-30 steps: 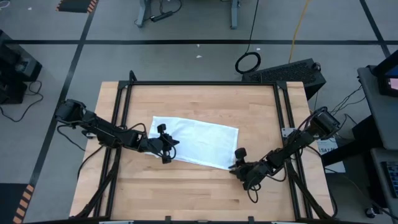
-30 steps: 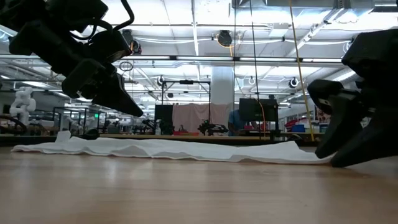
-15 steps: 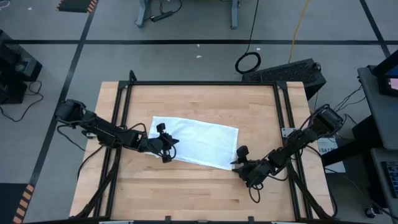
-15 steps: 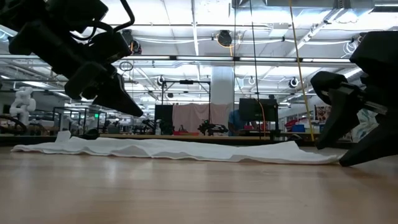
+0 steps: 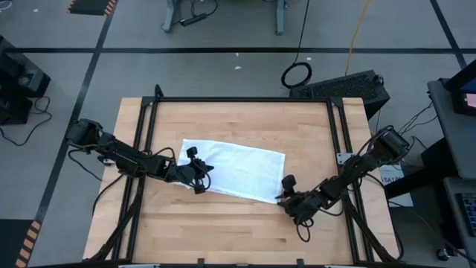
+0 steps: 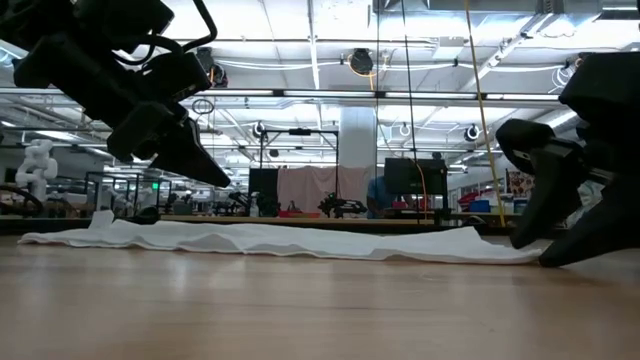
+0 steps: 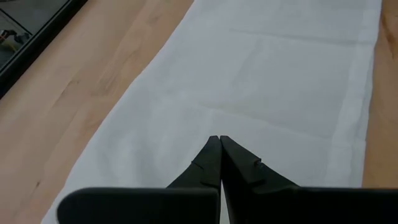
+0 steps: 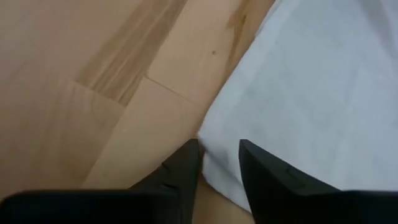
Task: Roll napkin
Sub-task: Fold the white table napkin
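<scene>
Two arms are at work on the wooden table [image 5: 238,223], seen from above: the left gripper [image 5: 198,173] sits over the near-left end of the napkin [image 5: 242,170], which lies spread flat and slightly askew at mid-table, while the right gripper [image 5: 288,195] sits at the cloth's near-right corner, on its edge. Low view: the napkin [image 6: 300,242] lies as a thin, gently rumpled strip on the table [image 6: 300,310]; the left gripper [image 6: 185,155] hangs above its one end with the tips clear of the fabric, and the right gripper [image 6: 545,225] stands at the opposite end, its tips down at the table surface beside the cloth's edge. Left wrist view: the left gripper [image 7: 220,138] is clenched, fingertips pressed together with nothing between them, and the napkin [image 7: 267,87] stretches away ahead of and beneath the tips. Right wrist view: the right gripper [image 8: 219,149] stands with its fingers parted, a narrow gap between them, and the corner of the napkin [image 8: 311,93] lies in that gap and ahead of it; whether the fingers pinch the fabric cannot be told.
</scene>
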